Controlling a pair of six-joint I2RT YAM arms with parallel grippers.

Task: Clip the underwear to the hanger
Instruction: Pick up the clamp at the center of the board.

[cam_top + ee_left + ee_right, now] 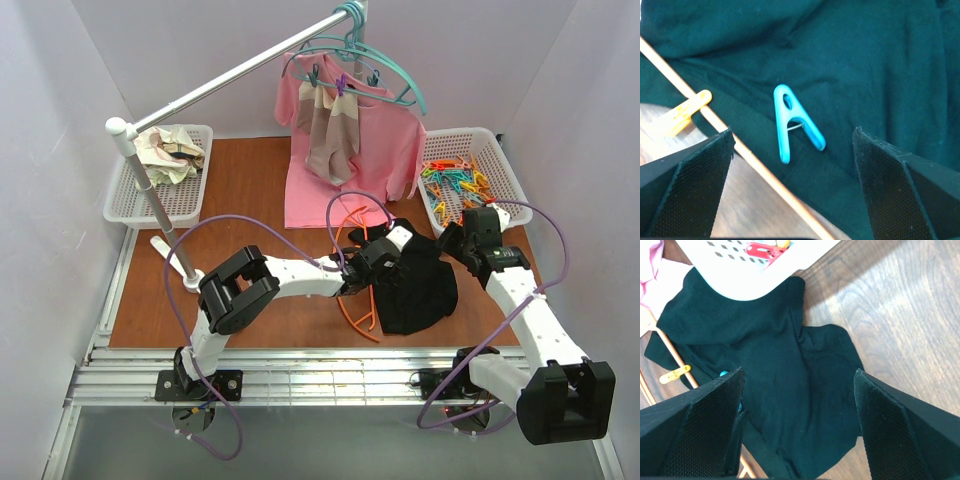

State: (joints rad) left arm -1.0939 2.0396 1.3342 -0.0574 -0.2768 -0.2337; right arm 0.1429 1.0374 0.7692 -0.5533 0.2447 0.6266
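Note:
The black underwear (pixel 420 285) lies crumpled on the wooden table, its left edge over the orange hanger (pixel 357 312). In the left wrist view the hanger's bar (pixel 740 145) runs diagonally along the underwear's (pixel 865 60) edge. A blue clothespin (pixel 795 122) lies on the cloth and a yellow clothespin (pixel 682 115) sits at the bar. My left gripper (pixel 792 190) is open and empty just above the blue clothespin. My right gripper (pixel 797 425) is open and empty above the underwear (pixel 790 370), near the basket.
A white basket (pixel 505 165) of coloured clothespins stands at the right, its corner (pixel 755 280) touching the underwear. A pink shirt (pixel 350 165) hangs from teal hangers (pixel 365 60) on the rail. Another basket (pixel 130 200) with cloth is at the left, beside the stand pole (pixel 160 210).

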